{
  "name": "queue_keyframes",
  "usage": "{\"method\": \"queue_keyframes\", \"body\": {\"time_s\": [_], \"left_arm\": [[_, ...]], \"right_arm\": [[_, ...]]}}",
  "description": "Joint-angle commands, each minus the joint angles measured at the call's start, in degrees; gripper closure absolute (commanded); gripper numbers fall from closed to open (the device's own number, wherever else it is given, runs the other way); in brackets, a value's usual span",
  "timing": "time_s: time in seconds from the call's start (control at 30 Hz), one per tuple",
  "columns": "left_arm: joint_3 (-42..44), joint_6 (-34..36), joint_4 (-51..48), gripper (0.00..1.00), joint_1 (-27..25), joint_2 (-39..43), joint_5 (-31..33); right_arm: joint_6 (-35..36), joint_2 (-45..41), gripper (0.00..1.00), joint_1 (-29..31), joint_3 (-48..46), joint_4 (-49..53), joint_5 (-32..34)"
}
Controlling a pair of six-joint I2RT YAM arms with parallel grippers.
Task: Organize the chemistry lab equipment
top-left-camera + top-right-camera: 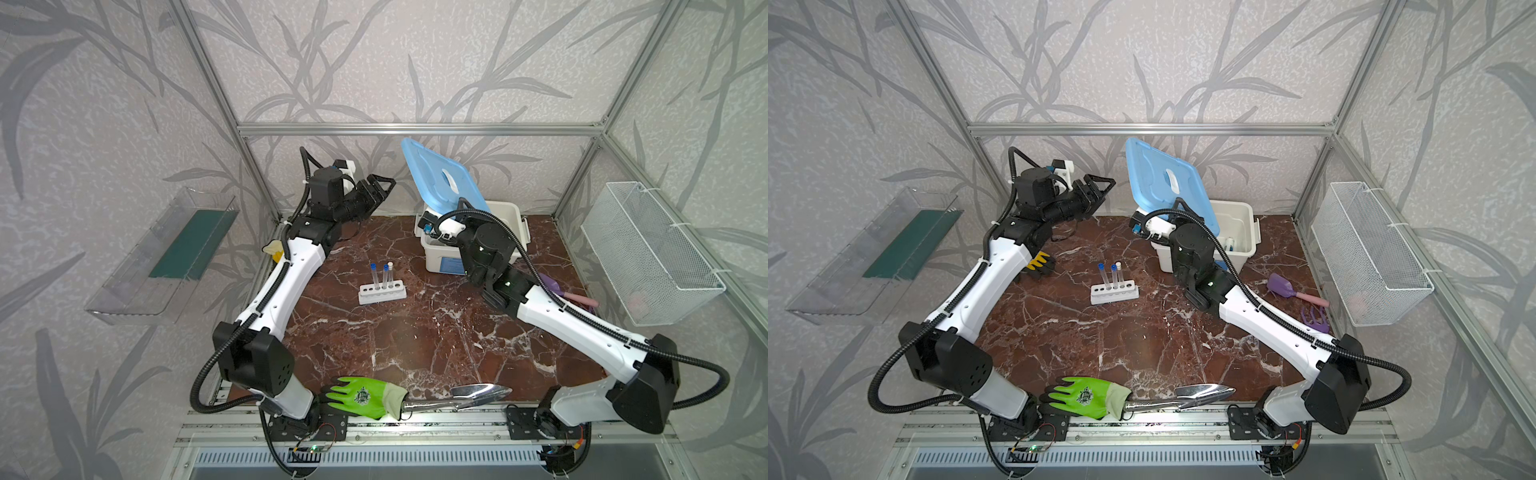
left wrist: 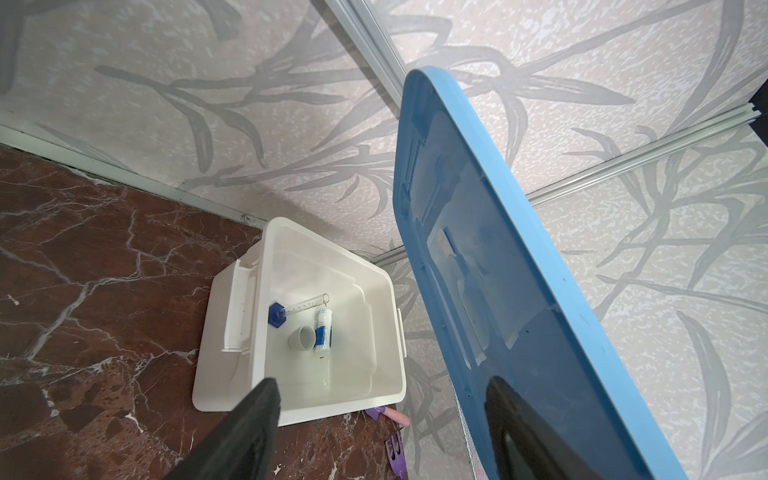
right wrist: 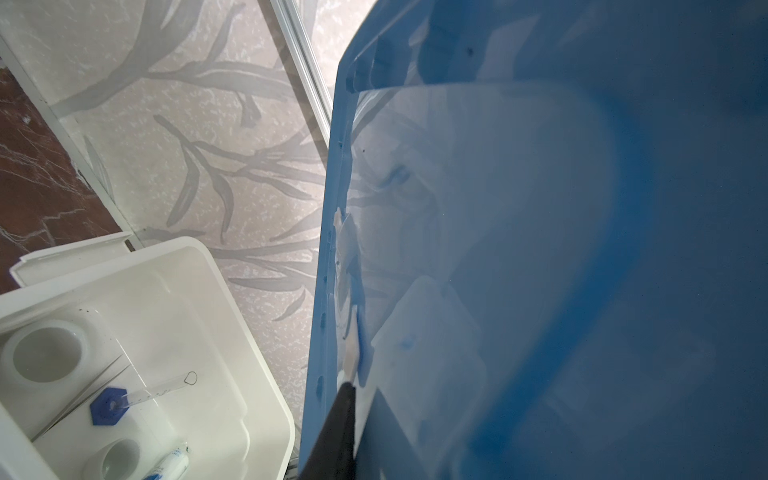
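Note:
A white six-hole rack (image 1: 382, 293) (image 1: 1114, 292) stands mid-table holding three capped test tubes (image 1: 381, 274) (image 1: 1113, 275). My right gripper (image 1: 462, 204) (image 1: 1179, 204) (image 3: 363, 395) is shut on the edge of the blue lid (image 1: 440, 174) (image 1: 1158, 178) (image 2: 519, 291) (image 3: 540, 208), held tilted up over the open white bin (image 1: 513, 220) (image 1: 1246, 232) (image 2: 332, 257) (image 3: 232, 316). In the bin lie a bowl (image 3: 45, 353), tweezers (image 3: 83, 395), a blue-based tube (image 2: 291, 309) (image 3: 124, 401), a cup (image 2: 302, 337) and a bottle (image 2: 323, 328). My left gripper (image 1: 384, 187) (image 1: 1102, 187) (image 2: 382, 390) hangs open and empty, raised left of the lid.
A green glove (image 1: 361, 397) and a metal trowel (image 1: 478, 395) lie at the front edge. A yellow glove (image 1: 1040, 262) sits under the left arm. A purple scoop (image 1: 1281, 286) and rake (image 1: 1316, 320) lie right. A wire basket (image 1: 652, 253) and a clear shelf (image 1: 166, 257) hang on the walls.

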State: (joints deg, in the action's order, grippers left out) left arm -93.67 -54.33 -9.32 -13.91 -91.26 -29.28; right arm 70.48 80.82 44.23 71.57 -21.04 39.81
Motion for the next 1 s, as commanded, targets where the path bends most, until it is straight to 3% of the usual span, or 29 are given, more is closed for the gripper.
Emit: {"method": "queue_keyframes", "body": {"time_s": [0.0, 0.33, 0.97], "left_arm": [[-0.46, -2.66, 4.42, 0.22, 0.55, 1.86, -1.99], [-3.15, -7.34, 9.71, 0.22, 0.34, -2.08, -3.87], [-9.60, -7.95, 9.50, 0.22, -2.44, -10.03, -7.86]], "right_arm": [[-1.43, -0.44, 0.85, -0.01, -0.43, -4.36, 0.18], [-3.95, 0.36, 0.84, 0.89, -3.41, -3.70, -0.96], [0.95, 6.18, 0.85, 3.76, -0.94, -8.55, -2.26]]}}
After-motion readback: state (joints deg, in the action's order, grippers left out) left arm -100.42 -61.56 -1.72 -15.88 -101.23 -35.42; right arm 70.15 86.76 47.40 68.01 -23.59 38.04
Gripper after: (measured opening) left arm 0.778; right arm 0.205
